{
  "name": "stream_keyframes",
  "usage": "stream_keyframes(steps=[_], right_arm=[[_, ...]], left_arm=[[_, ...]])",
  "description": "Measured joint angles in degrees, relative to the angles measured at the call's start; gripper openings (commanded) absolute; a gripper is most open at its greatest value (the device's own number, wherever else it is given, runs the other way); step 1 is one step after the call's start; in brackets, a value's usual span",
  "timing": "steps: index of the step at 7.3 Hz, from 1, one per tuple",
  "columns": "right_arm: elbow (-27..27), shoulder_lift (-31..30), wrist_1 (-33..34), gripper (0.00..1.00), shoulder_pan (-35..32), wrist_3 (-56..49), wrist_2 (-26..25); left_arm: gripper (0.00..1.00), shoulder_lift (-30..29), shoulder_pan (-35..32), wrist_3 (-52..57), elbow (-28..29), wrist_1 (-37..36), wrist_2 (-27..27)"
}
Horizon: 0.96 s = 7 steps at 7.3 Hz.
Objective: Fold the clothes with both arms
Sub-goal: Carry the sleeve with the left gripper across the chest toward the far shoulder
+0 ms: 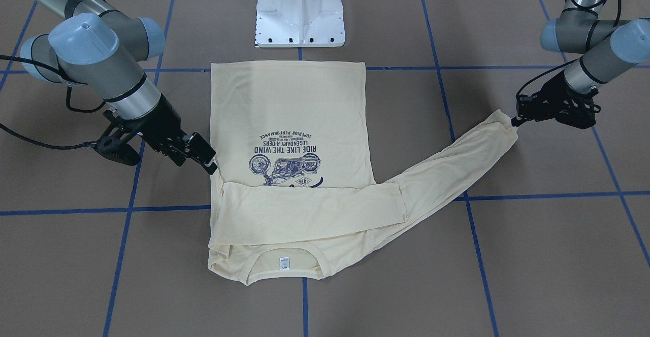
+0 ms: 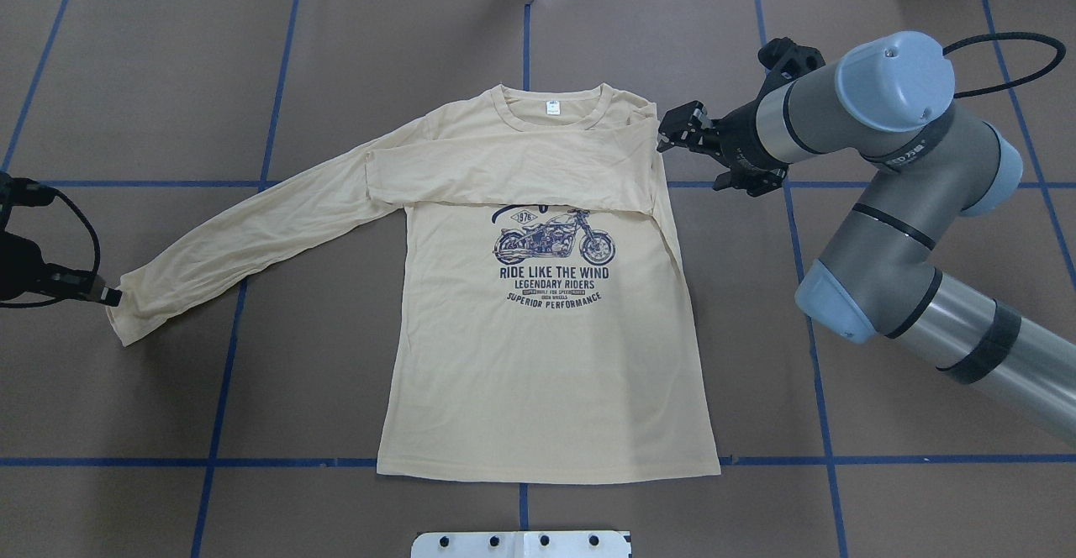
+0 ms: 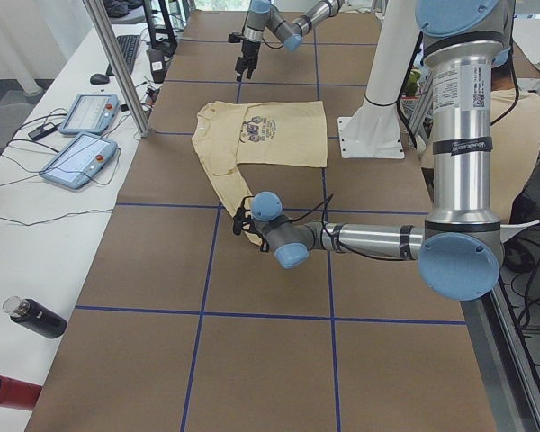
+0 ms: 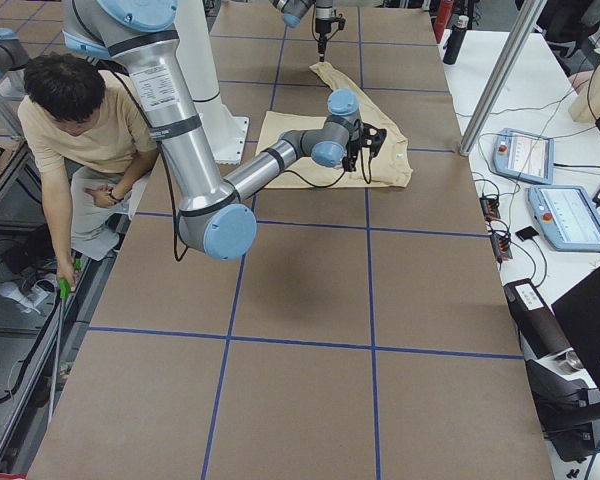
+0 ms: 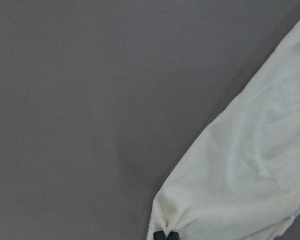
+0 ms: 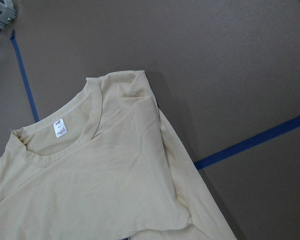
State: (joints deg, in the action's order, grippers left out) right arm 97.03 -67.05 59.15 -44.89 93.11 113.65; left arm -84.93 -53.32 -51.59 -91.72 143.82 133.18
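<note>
Nearest, left gripper pinches shirt cuff, jaws closed; right gripper just beside shoulder, jaws apart, empty; other sleeve lies folded across chest.

Thin matt knit shirt, matt brown table

Silver-grey tubular arms — pale-blue caps

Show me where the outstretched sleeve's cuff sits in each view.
Exterior front-facing: cuff on the right side, just above mid-height.
Overhead exterior: cuff at far left, just below mid-height.
Exterior left: cuff just left of centre.
Exterior right: cuff at top centre.
Left wrist-mounted: cuff at bottom centre.
Right wrist-mounted: not in it.
Shared landmark: white pedestal base, in all four exterior views.
</note>
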Motion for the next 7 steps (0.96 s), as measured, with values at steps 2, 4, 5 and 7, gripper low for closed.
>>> stream_keyframes(steps=[2,4,5,7], right_arm=[[1.92,-3.23,-0.12,0.99,-1.29,-1.38,0.54],[3.07,-6.82,-0.19,0.99,-4.34,-5.66,1.79],[3.37,-8.8,-0.23,0.99,-5.89,-8.53,2.8],[3.32,-12.17,-0.95,0.99,-7.29,-13.39,3.26]], left_arm=[[0.0,-3.31,-0.22,-8.95,-4.14,-0.99,-0.05],[0.0,-16.11,-0.53,-19.87,-4.83,-10.48,-0.29],[0.0,-25.19,-0.5,-23.69,-4.46,-19.29,-0.51],[0.0,-39.72,-0.33,-30.02,-0.25,-29.42,-1.68]])
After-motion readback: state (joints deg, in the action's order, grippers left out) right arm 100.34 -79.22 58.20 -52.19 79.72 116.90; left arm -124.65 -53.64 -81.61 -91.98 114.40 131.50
